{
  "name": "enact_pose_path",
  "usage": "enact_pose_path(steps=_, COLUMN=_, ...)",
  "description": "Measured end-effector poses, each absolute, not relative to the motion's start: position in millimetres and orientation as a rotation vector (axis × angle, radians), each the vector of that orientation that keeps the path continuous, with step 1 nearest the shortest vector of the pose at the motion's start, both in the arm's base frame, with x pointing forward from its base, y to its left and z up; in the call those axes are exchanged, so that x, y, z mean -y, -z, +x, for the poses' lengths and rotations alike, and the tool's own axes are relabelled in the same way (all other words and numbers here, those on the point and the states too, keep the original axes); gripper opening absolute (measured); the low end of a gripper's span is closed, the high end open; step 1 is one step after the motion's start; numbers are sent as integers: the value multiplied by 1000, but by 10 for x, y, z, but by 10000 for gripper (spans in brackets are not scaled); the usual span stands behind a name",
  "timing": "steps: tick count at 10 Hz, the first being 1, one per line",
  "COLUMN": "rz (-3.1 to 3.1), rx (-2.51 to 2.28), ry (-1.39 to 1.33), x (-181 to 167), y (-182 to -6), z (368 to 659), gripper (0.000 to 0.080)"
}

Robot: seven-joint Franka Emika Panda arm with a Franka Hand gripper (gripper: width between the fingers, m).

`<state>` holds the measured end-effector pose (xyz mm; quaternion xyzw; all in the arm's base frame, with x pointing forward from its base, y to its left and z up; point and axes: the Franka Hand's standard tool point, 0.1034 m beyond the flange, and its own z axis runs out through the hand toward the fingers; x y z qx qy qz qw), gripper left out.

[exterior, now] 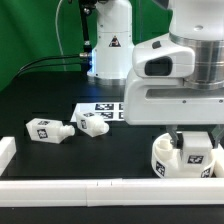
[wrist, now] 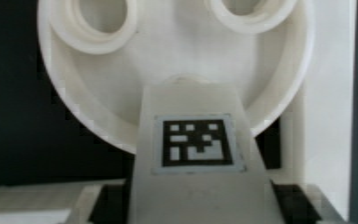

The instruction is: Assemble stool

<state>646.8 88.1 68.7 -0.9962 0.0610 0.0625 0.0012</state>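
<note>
The round white stool seat (exterior: 165, 160) lies on the table at the exterior view's right, close to the front rail. In the wrist view the seat (wrist: 87, 90) shows two round sockets. A blocky white leg (exterior: 197, 150) with a square tag stands on the seat. My gripper (exterior: 193, 136) comes down over it. In the wrist view the leg (wrist: 197, 110) fills the gap between my dark fingers (wrist: 123, 200), and the gripper (wrist: 197, 205) is shut on it. Two loose legs (exterior: 45, 129) (exterior: 92, 123) lie on the table at the left.
The marker board (exterior: 105, 107) lies flat behind the loose legs. A long white rail (exterior: 90, 189) runs along the front edge, with a short rail (exterior: 6, 150) at the left. A white robot base (exterior: 108, 45) stands at the back.
</note>
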Motion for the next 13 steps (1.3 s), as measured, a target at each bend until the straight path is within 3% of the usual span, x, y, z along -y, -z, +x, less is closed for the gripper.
enact_pose_path(steps=5, rz=-2934, rx=-1202, ry=-74, x=-668, y=-701, z=6489, gripper=334)
enact_pose_path(steps=12, rz=-2602, rx=-1938, ry=-5, x=-539, y=-717, z=6394, gripper=334)
enact_pose_path(steps=13, rz=-2599, rx=-1944, ry=-6, x=-541, y=-712, z=6392, gripper=405)
